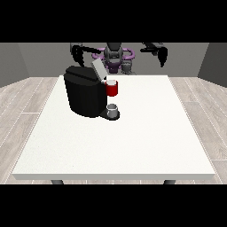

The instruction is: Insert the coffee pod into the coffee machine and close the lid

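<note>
Two hands hang in the upper part of the frame, both raised clear of the tabletop (133, 146) and touching nothing. The hand at the view's left (79, 52) sits above the machine's back corner; the hand at the view's right (162, 56) hangs well right of it, beyond the tabletop's far edge. Both are small and dark, and I cannot tell whether their fingers are apart or together.

The coffee machine (84, 95) stands on the left half of the tabletop, nearer the far edge than the near one. Its black body is upright, with its brewing side turned toward the frame's right. Its lid (98, 68) is open, a grey flap tilted up and back, its long axis running from lower right to upper left.

A red piece (112, 88) shows at the machine's right side under the raised lid, with a pale top; whether this is the coffee pod or part of the machine I cannot tell. Below it a small grey cup (112, 108) stands upright on the machine's base.

The white tabletop spreads wide and bare across the right half and all along the near edge, leaving open room there. The machine's left side stands clear of the tabletop's left edge.
</note>
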### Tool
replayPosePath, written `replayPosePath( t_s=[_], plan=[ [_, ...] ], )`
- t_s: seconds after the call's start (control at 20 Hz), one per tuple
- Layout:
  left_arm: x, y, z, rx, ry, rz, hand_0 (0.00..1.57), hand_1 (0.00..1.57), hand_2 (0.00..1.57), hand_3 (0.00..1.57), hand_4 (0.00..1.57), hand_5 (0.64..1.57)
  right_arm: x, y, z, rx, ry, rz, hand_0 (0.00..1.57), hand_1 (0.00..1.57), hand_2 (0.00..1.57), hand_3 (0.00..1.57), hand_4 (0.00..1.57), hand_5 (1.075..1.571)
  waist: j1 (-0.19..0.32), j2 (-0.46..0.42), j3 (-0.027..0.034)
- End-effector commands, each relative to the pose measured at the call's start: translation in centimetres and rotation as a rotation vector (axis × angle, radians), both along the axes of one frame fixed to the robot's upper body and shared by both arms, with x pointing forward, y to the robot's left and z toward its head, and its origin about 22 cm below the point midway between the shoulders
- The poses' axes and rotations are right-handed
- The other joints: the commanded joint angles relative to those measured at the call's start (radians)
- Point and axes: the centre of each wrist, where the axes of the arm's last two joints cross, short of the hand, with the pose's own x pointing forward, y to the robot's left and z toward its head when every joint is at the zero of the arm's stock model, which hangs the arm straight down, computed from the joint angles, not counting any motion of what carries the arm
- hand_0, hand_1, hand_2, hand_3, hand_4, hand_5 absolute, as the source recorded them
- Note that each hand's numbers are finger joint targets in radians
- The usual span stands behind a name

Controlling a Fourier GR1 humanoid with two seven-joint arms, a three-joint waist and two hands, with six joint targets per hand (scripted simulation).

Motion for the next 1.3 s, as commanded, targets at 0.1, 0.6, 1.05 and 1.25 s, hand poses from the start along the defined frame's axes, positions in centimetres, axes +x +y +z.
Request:
replayPosePath(
  t_s=[0.1,0.6,1.05,1.25],
  plan=[
    [-0.7,1.6,1.1,0.007,-0.017,0.074,0.0,0.0,0.0,0.0,0.0,1.571,1.9,1.3,1.7,-0.012,-0.027,0.058,0.0,0.0,0.0,0.0,0.0,1.571,-0.057,0.061,-0.0001],
    [-0.9,0.9,3.6,0.034,-0.062,0.06,0.0,0.0,0.0,0.0,0.0,1.571,3.4,4.2,0.8,-0.077,-0.041,0.087,0.0,0.0,0.0,0.0,0.0,1.571,-0.042,0.104,0.0],
    [-2.0,1.3,3.2,0.022,-0.086,0.092,0.0,0.0,0.0,0.0,0.0,1.571,4.9,4.2,2.1,-0.077,-0.071,0.116,0.0,0.0,0.0,0.0,0.0,1.571,-0.037,0.13,0.0],
    [-2.0,1.2,1.5,0.063,-0.101,0.102,0.0,0.0,0.0,0.0,0.0,1.571,5.8,7.1,4.5,-0.087,-0.098,0.137,0.0,0.0,0.0,0.0,0.0,1.571,-0.044,0.158,-0.0003]
  ],
)
